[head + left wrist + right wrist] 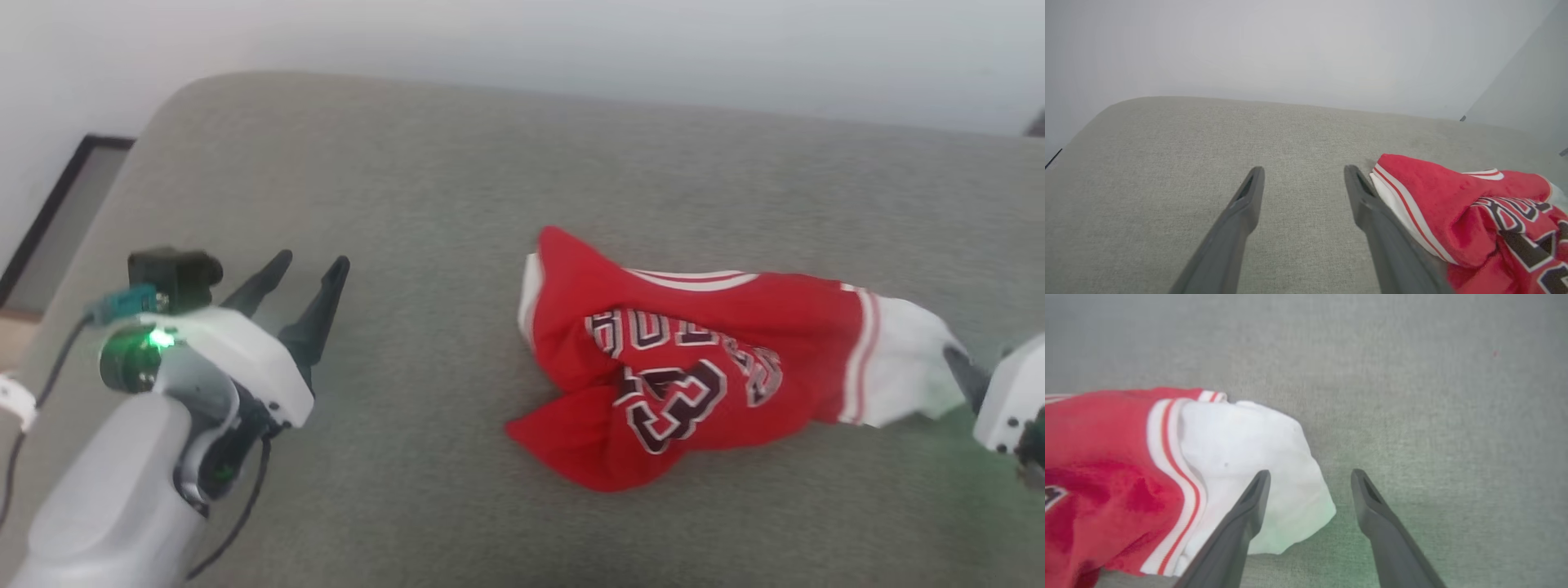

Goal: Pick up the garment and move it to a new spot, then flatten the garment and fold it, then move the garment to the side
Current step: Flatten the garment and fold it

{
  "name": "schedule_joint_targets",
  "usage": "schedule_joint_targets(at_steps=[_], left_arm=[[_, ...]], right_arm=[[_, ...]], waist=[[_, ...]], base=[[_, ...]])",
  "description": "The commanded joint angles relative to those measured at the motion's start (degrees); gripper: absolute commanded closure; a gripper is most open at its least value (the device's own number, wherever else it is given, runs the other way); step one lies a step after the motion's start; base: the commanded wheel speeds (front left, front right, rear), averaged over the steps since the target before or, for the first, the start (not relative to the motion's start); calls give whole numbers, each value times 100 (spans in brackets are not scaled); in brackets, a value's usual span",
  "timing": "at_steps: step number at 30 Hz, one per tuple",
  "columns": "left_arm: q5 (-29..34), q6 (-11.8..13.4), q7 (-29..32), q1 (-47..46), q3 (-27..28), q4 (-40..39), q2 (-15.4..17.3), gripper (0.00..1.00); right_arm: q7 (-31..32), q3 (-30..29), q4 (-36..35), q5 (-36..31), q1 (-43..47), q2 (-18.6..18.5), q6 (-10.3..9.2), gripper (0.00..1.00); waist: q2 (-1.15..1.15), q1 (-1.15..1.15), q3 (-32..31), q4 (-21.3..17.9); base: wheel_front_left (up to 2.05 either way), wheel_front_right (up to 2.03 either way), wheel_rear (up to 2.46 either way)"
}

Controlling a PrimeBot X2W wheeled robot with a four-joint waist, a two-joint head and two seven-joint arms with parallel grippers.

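Left gripper (314,260) gapes empty beside the crumpled red jersey (694,359) on grey upholstery (424,188); right wrist view shows right gripper (1310,473) spread, empty, one finger (1241,522) over the white sleeve (1241,445).

Numeral 3 on the garment (702,327)

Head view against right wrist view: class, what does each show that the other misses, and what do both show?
Head view: the open left claw, the number on the red shirt, the pale wall. Right wrist view: the right claw with both fingers spread, empty. Both: the white sleeve on the grey cushion.
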Motion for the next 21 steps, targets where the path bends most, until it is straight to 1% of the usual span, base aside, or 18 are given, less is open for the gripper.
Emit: schedule_joint_targets(at_steps=[1,2,3,4,5,6,12,18,21], left_arm=[[-59,-19,230,-162,-45,-54,62,0],[-59,-19,230,-162,-45,-54,62,0],[-98,-18,380,-221,-67,-70,83,0],[-133,-3,685,-335,-142,-113,117,0],[-133,-3,685,-335,-142,-113,117,0],[-188,10,853,-384,-171,-127,114,0],[-441,85,1842,-679,-359,-53,95,0],[-669,253,2859,-916,-583,301,7,0],[-710,349,3198,-1002,-678,441,-26,0]], right_arm=[[-249,22,-179,-7,-26,32,1,0],[-249,22,-179,-7,-26,32,1,0],[-407,48,-310,-40,-10,54,1,0],[-690,64,-501,-71,52,136,1,0],[-690,64,-501,-71,52,136,1,0],[-851,76,-604,-123,86,167,1,0],[-1501,12,-1088,-347,304,570,2,0],[-1760,-137,-1405,-630,525,969,2,0],[-1806,-168,-1478,-673,605,1112,2,0]], waist=[[0,0,-125,-298],[0,0,-125,-298],[0,0,-151,-389],[0,0,-197,-568],[0,0,-197,-568],[0,0,-218,-664],[0,0,-286,-1208],[0,0,-249,-1656],[0,0,-194,-1825]], base=[[0,0,0],[0,0,0],[0,0,0],[0,0,0],[0,0,0],[0,0,0],[0,0,0],[0,0,0],[0,0,0]])
